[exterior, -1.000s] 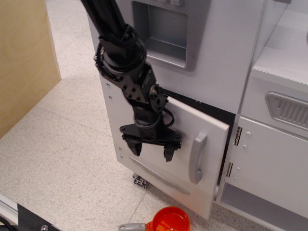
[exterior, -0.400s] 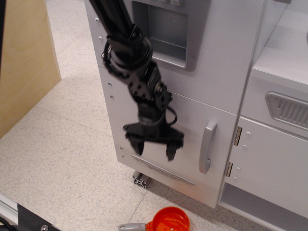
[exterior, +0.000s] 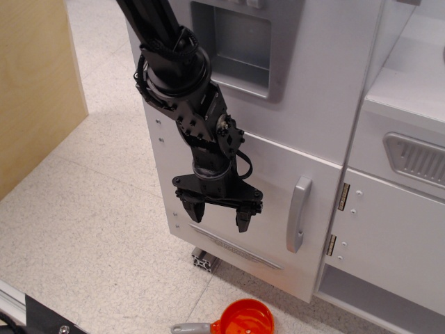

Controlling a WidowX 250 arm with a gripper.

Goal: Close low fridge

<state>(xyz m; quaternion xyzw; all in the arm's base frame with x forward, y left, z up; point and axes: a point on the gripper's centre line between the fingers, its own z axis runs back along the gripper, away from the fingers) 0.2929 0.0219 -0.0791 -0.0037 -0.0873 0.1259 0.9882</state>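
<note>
No brand name or writing can be read on anything. The low fridge (exterior: 268, 209) is seen at the bottom of the white toy kitchen, and its white door is shut flat against the front. A grey loop handle (exterior: 299, 213) is fixed upright near the door's right edge, and a thin grey strip (exterior: 236, 245) is seen along the bottom. The black gripper (exterior: 216, 213) is held in front of the door's left part, with its jaws apart and nothing between them. Part of the door is hidden by the black arm (exterior: 182, 83). A grey dispenser recess (exterior: 236, 45) is set above. A cabinet door with brass-coloured hinges (exterior: 338, 219) is placed just to the right. An orange cup (exterior: 240, 319) is cut off at the bottom edge. A wooden board (exterior: 35, 83) is seen at the left.
</note>
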